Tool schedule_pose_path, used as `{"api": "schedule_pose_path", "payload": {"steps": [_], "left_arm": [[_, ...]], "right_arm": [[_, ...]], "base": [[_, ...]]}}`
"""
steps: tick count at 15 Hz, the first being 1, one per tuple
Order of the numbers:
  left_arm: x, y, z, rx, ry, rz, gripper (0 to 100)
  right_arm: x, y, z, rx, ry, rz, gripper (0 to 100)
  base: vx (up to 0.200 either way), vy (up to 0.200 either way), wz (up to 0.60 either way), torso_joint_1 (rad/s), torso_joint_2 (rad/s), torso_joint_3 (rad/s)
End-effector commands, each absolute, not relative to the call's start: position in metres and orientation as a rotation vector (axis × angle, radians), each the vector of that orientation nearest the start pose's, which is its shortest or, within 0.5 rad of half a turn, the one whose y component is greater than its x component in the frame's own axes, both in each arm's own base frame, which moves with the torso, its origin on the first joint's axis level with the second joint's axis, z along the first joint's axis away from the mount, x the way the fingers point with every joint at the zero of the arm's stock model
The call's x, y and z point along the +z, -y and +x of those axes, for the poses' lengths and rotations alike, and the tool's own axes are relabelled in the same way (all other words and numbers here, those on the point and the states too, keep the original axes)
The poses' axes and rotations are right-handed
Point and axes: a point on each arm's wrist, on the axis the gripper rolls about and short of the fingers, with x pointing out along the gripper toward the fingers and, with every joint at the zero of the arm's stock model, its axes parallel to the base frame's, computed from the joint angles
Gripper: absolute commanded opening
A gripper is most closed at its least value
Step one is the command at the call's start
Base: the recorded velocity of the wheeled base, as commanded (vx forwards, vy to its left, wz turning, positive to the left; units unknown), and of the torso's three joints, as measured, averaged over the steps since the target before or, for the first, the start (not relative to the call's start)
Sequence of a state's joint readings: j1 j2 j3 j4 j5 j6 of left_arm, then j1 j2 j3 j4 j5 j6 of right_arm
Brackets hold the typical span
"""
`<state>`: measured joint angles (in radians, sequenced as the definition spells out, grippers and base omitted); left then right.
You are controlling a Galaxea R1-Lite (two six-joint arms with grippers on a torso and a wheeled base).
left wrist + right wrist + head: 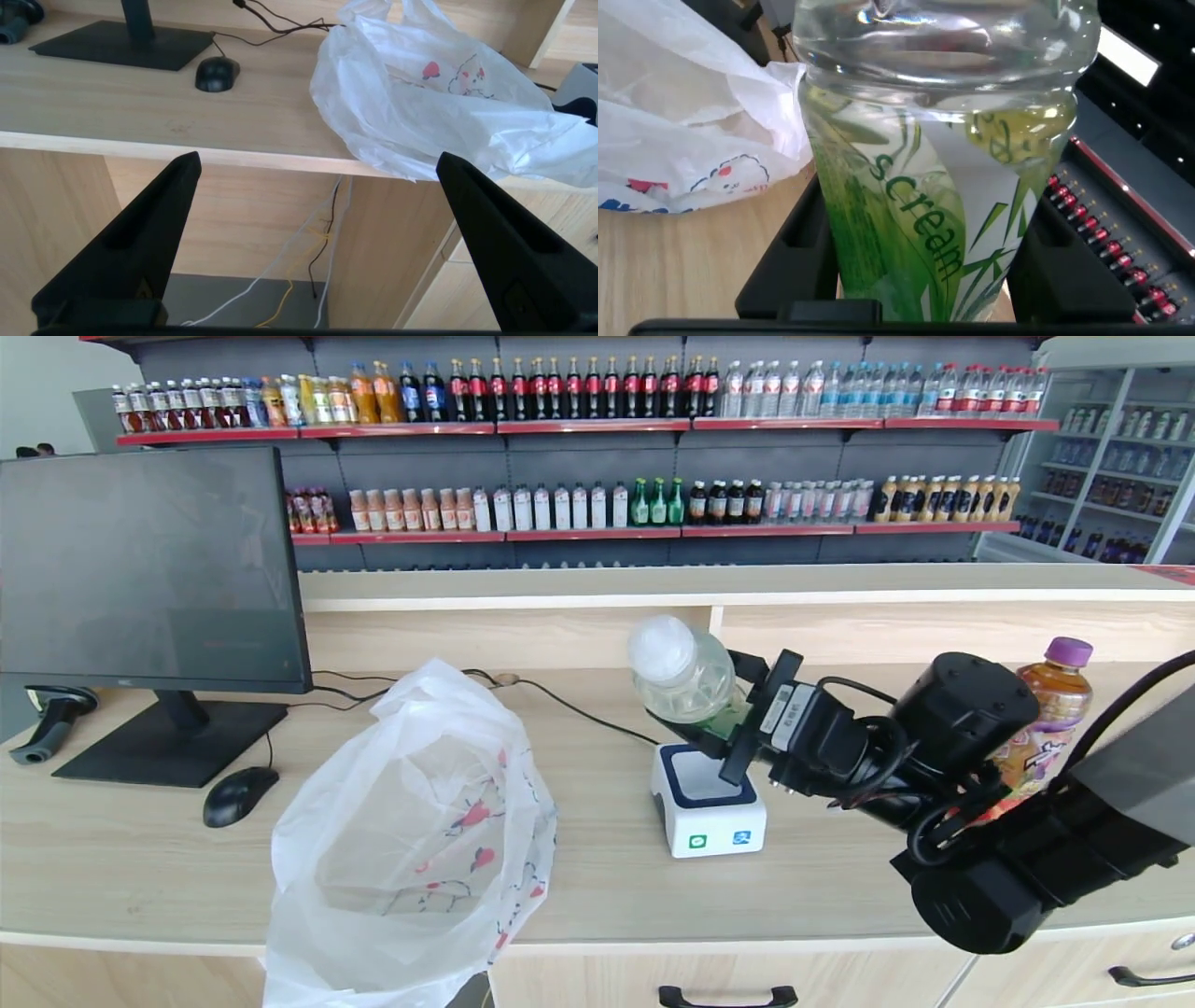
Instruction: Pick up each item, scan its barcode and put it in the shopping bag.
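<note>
The right gripper (721,728) is clamping a clear bottle (682,674) with a green label, holding it tilted just above the white scanner (707,807) at the centre of the head frame. The left gripper (318,161) is hanging at the counter (112,103) edge with fingers wide apart, gripping nothing. The white shopping bag (411,840) is sitting on the counter at lower left of centre, and a purple-capped bottle (1062,695) is standing at the right, behind the arm.
</note>
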<state>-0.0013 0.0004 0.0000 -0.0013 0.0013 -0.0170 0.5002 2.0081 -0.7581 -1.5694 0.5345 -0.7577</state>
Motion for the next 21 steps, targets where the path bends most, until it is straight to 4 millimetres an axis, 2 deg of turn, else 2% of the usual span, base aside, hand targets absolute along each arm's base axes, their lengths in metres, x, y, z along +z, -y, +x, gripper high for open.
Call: {"api": "schedule_pose_path", "payload": {"steps": [1,4,5,6,8,10,11,15,21], "left_arm": [[0.076,0.000,-0.023,0.000,0.002,-0.017,100],[0.076,0.000,-0.023,0.002,0.002,-0.020,100],[0.076,0.000,-0.023,0.000,0.002,-0.018,100],[0.075,0.000,-0.023,0.000,0.000,-0.018,100],[0.075,0.000,-0.023,0.000,0.000,-0.018,100],[0.075,0.000,-0.023,0.000,0.000,-0.018,100],[0.075,0.000,-0.023,0.002,0.000,-0.018,100],[0.075,0.000,-0.023,0.000,0.000,-0.018,100],[0.075,0.000,-0.023,0.000,0.000,-0.015,100]], "right_arm": [[0.181,-0.179,0.288,0.818,0.746,-0.655,0],[0.196,-0.175,0.277,0.719,0.685,-0.525,0],[0.207,-0.170,0.272,0.626,0.648,-0.429,0],[0.207,-0.167,0.270,0.589,0.603,-0.360,0],[0.192,-0.169,0.258,0.581,0.462,-0.195,0],[0.188,-0.164,0.254,0.511,0.402,-0.120,0],[0.186,-0.157,0.246,0.430,0.351,-0.034,0],[0.189,-0.153,0.243,0.404,0.342,0.037,0],[0.179,-0.153,0.242,0.420,0.287,0.105,0]], "base": [[0.000,0.000,0.00,0.000,0.00,0.000],[0.000,0.000,0.00,0.000,0.00,0.000],[0.000,0.000,0.00,0.000,0.00,0.000],[0.000,0.000,0.00,0.000,0.00,0.000],[0.000,0.000,0.00,0.000,0.00,0.000],[0.000,0.000,0.00,0.000,0.00,0.000],[0.000,0.000,0.00,0.000,0.00,0.000],[0.000,0.000,0.00,0.000,0.00,0.000],[0.000,0.000,0.00,0.000,0.00,0.000]]}}
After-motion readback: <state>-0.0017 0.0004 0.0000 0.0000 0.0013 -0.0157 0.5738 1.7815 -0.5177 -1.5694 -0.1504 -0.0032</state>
